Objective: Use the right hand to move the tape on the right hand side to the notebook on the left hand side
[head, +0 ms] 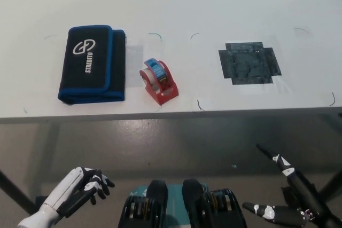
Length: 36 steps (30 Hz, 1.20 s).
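A red tape dispenser point(159, 81) with a blue-topped roll stands on the white table point(176, 4), just right of a black notebook case with blue trim point(92, 63). The two are close but apart. My black right hand point(286, 196) is open at the lower right, below the table's front edge and far from the tape, fingers spread. My white left hand point(80, 188) rests at the lower left, below the table, fingers loosely curled and holding nothing.
A dark square patch of tape point(249, 63) is stuck on the table at the right. Small pen marks dot the surface around the tape dispenser. The table's front edge point(171, 114) runs across the middle of the view, with grey floor below.
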Each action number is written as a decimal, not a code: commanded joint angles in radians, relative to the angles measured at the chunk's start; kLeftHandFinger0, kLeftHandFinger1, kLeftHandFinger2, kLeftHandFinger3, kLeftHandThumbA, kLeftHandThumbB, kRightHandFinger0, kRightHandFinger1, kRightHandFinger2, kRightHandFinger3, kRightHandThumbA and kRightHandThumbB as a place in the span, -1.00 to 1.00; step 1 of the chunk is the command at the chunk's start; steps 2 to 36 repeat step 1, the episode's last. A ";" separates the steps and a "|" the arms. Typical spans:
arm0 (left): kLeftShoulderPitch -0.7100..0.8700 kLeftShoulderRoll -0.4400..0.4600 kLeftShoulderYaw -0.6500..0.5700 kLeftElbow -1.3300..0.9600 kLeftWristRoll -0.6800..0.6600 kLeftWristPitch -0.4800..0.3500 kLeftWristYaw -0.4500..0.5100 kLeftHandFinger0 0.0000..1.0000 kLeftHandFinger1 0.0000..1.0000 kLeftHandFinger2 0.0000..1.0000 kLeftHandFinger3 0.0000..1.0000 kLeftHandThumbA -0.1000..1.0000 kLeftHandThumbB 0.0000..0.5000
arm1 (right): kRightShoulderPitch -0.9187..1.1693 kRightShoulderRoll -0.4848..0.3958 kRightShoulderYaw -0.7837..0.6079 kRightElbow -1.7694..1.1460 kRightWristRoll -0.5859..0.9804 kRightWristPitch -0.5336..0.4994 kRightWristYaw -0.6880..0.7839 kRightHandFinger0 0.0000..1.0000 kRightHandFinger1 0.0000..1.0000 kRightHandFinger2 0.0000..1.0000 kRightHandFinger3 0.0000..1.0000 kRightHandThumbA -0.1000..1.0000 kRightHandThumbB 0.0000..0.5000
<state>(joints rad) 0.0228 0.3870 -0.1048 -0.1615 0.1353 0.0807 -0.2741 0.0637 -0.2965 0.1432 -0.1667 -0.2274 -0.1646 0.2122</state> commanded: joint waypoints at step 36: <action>0.007 0.024 0.009 -0.026 0.003 -0.022 -0.007 -0.26 -0.18 0.06 0.63 0.69 -0.52 | -0.015 -0.017 0.005 -0.030 -0.025 -0.024 0.004 1.00 1.00 1.00 1.00 1.00 0.05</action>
